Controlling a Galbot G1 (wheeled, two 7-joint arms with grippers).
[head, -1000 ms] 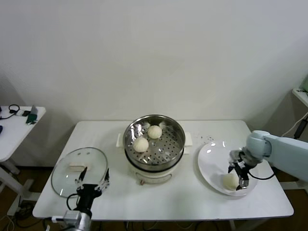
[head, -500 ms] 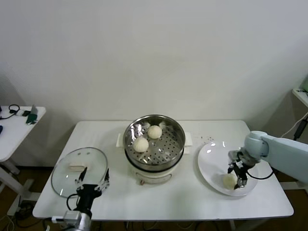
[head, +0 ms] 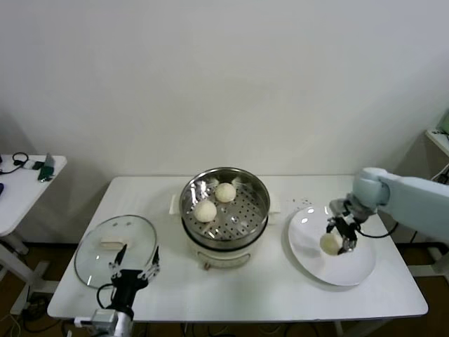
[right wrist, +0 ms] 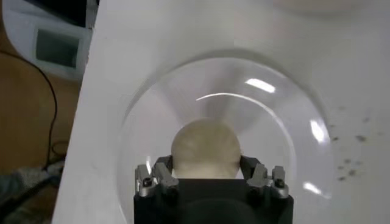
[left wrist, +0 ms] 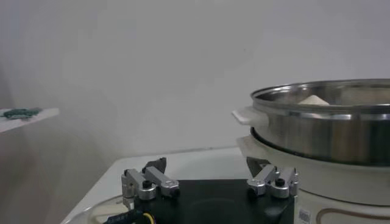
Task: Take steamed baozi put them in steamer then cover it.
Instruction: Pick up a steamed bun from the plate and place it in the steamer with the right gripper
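Holding two baozi [head: 215, 201]: the steamer [head: 261, 219].

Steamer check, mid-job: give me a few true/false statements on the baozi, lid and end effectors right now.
1. Two baozi lie in the steamer. True.
2. The right end effector is shut on a bun above the plate. True.
3. The glass lid covers the steamer. False: it lies on the table, on the steamer's left.
4. The left end effector holds the lid. False: it is open, holding nothing, at the front edge by the lid.
5. Another bun lies on the plate. False: none is visible there.
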